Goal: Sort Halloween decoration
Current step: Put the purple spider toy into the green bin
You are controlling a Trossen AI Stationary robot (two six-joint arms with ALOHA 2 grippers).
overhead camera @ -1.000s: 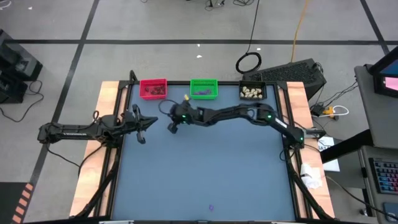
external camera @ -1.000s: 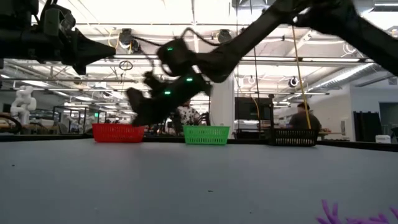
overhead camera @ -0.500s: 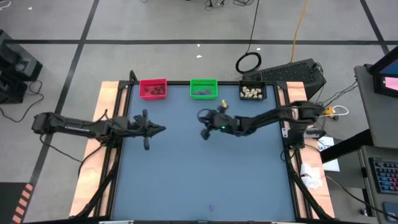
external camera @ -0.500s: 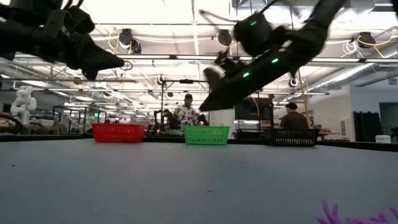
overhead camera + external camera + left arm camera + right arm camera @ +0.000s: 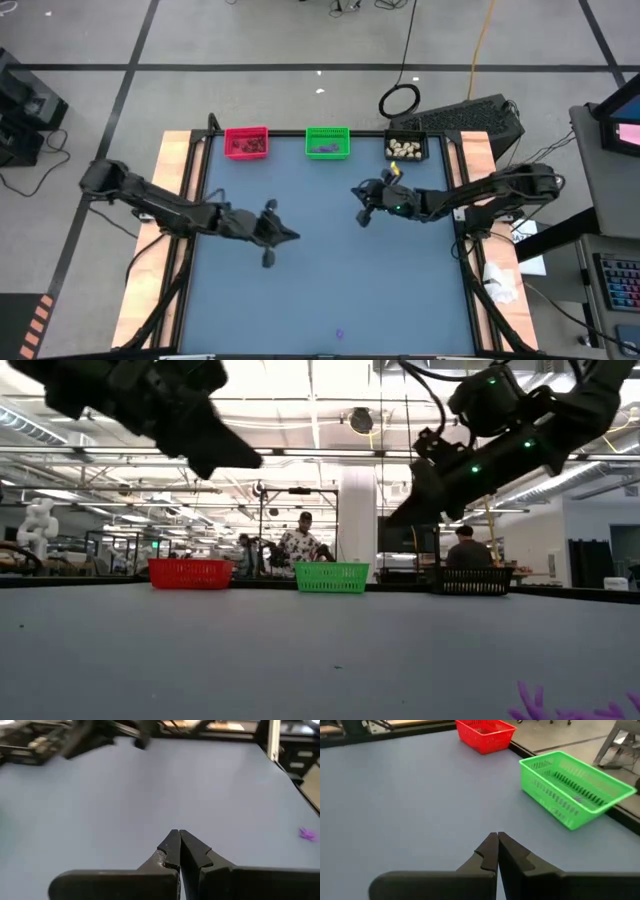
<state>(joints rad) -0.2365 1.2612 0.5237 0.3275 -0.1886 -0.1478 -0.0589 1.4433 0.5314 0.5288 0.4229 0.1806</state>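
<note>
1. Your one loose piece of Halloween decoration, a small flat purple trinket (image 5: 339,335), lies alone on the blue-grey table mat (image 5: 330,280) near the front edge, well apart from both arms.
2. The rest is already sorted: dark lumps in the red rectangular mesh bin (image 5: 246,142), purple bits in the green rectangular mesh bin (image 5: 327,142), cream-white lumps in the black rectangular bin (image 5: 406,148), all along the far edge.
3. Your left gripper (image 5: 290,237) hangs over mid-table, fingers pressed together and empty; judged by its reach, it is heading for the stray piece.
4. Your right gripper (image 5: 362,218) hovers short of the bins, also closed on nothing.
5. The left wrist view shows the purple piece ahead; the right wrist view shows only the bins.
</note>
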